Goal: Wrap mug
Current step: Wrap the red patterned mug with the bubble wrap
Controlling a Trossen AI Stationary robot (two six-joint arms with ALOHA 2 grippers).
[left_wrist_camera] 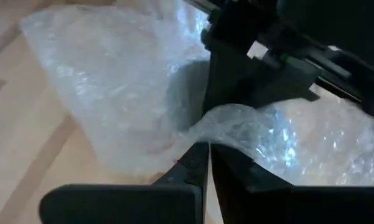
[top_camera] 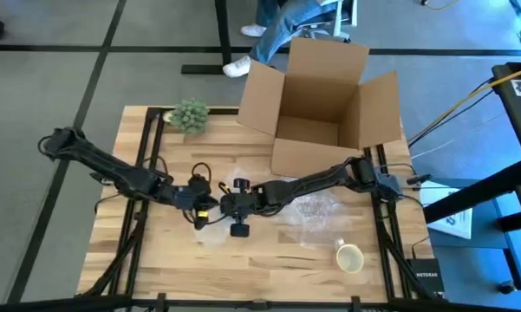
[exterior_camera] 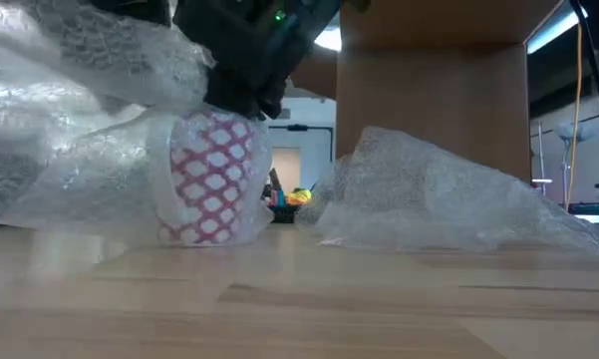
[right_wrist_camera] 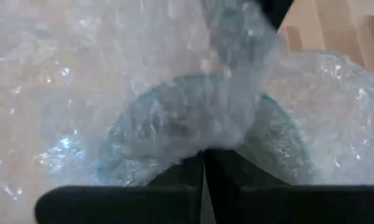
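The mug (exterior_camera: pixel 211 179), white with a red lattice pattern, stood upright on the wooden surface (exterior_camera: pixel 299 299) near its middle, half swathed in a sheet of bubble wrap (exterior_camera: pixel 90 150) that draped over its top and down one side. In the right wrist view its round rim showed bluish through the film (right_wrist_camera: pixel 193 124). More of the bubble wrap lay crumpled on the surface beside the mug, toward the right arm's side (exterior_camera: pixel 449 194).

Both arms met over the mug in the high view. The left claw (left_wrist_camera: pixel 206 149) was pinched narrow, its two dark fingers closed on a gathered fold of the bubble wrap, with the other arm's dark body just beyond it. The right claw (right_wrist_camera: pixel 203 155) was likewise narrow, fingers together and gripping a bunched strip of the wrap directly above the mug's mouth.

Farther out, an open cardboard box (top_camera: pixel 325 108) stood at the surface's far edge, a small green plant (top_camera: pixel 189 114) sat at the far left corner, and a pale cup (top_camera: pixel 349 257) rested near the front right. Beyond the surface, a person's legs and white shoes (top_camera: pixel 243 62) showed on the floor.
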